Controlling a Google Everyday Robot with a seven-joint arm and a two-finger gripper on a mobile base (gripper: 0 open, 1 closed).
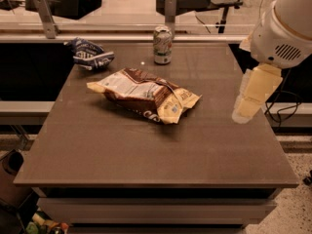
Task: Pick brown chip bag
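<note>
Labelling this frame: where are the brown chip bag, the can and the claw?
Dark-brown foil chip bag with pale yellow ends [141,92]: camera view, middle.
Pale upright metal can [162,47]: camera view, side wall.
Pale two-finger claw [243,112]: camera view, lower tip, near brown table [146,152], right edge.
</note>
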